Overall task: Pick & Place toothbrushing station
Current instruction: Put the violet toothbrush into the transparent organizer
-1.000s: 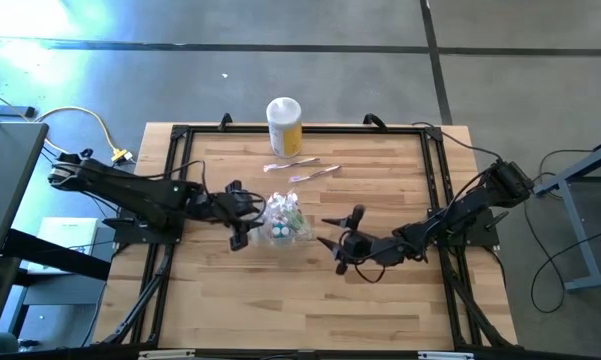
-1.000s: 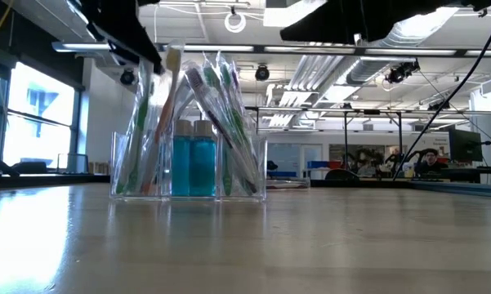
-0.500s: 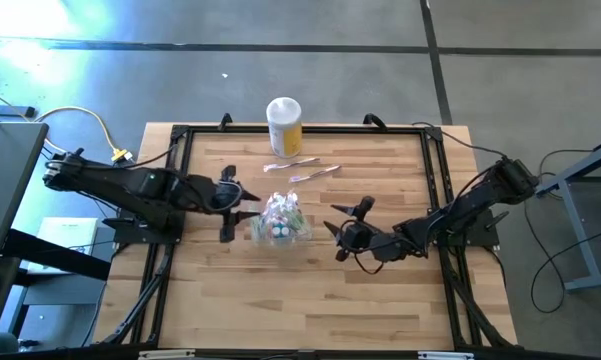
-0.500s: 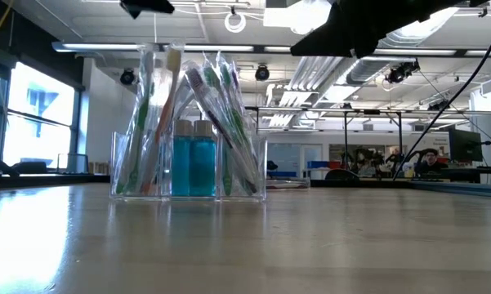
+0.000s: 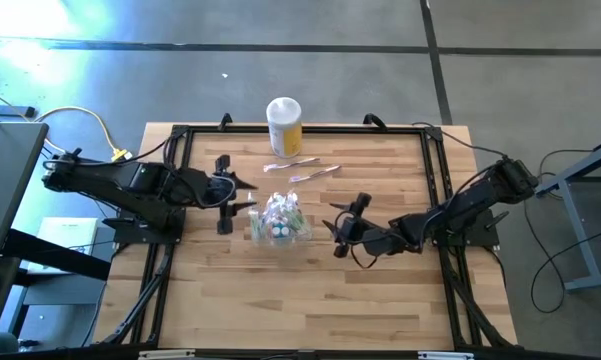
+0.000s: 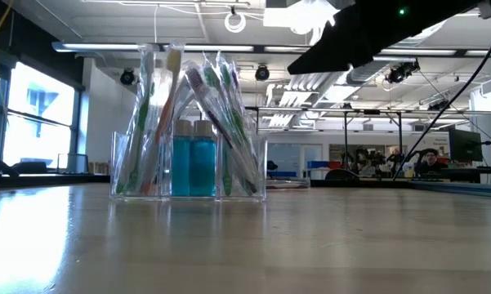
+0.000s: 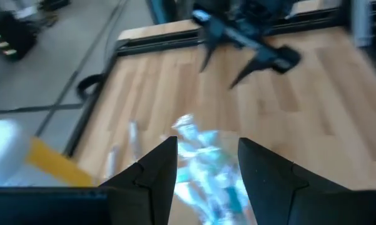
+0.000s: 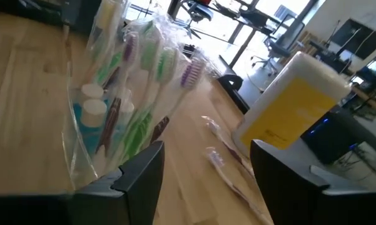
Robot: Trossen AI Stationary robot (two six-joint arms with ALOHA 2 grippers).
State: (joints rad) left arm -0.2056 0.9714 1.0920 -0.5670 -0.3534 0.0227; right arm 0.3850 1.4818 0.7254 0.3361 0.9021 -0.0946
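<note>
The toothbrushing station [image 5: 278,222] is a clear plastic holder with wrapped toothbrushes and two blue bottles. Its flat base rests on the wood near the table's middle [image 6: 188,155]. My left gripper [image 5: 242,197] hovers open, raised above the table just left of the station. The station [image 7: 203,165] shows below and beyond the gap between its fingers. My right gripper [image 5: 335,228] stands open a little to the station's right, pointing at the station [image 8: 112,106]. Neither gripper touches anything.
A white-lidded yellow jar [image 5: 284,125] stands at the table's far edge [image 8: 294,100]. Two loose toothbrushes [image 5: 302,167] lie between the jar and the station. A black rail frame [image 5: 180,135] runs around the table top. Bare wood lies toward the near edge.
My left gripper has risen almost straight up from beside the station and rolled about its own line. Its gap is unchanged. My right gripper has shifted slightly toward the far edge and turned more toward the station. The station has stayed put.
</note>
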